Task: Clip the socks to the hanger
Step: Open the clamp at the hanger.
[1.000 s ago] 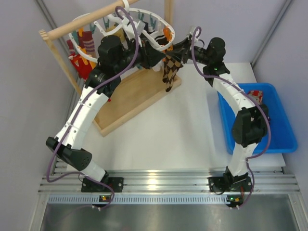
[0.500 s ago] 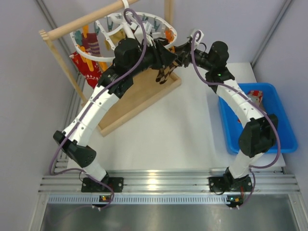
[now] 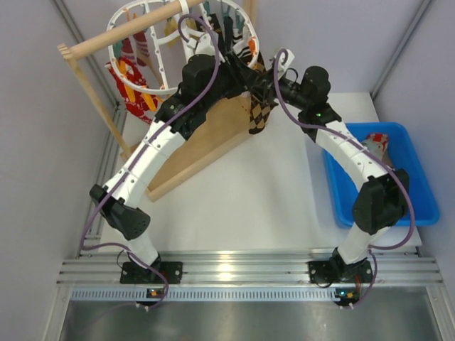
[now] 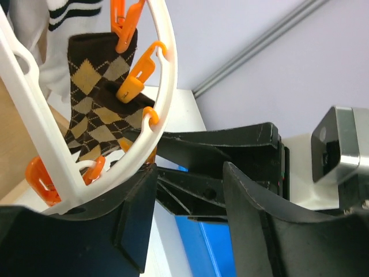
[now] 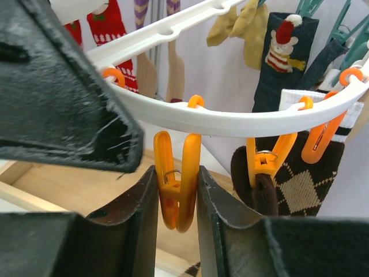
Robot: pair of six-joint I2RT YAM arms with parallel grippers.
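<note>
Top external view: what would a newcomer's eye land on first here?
The white ring hanger at the back stands out, with a brown argyle sock clipped beneath it. Close up, the right gripper pinches an empty orange clip on the ring. A blue bin sits at the right.

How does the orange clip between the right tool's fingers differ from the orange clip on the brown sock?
The gripped clip holds nothing; the sock clip bites the brown sock. The right tool squeezes the gripped clip; the sock clip hangs untouched. Both are orange and hang from the white ring.
</note>
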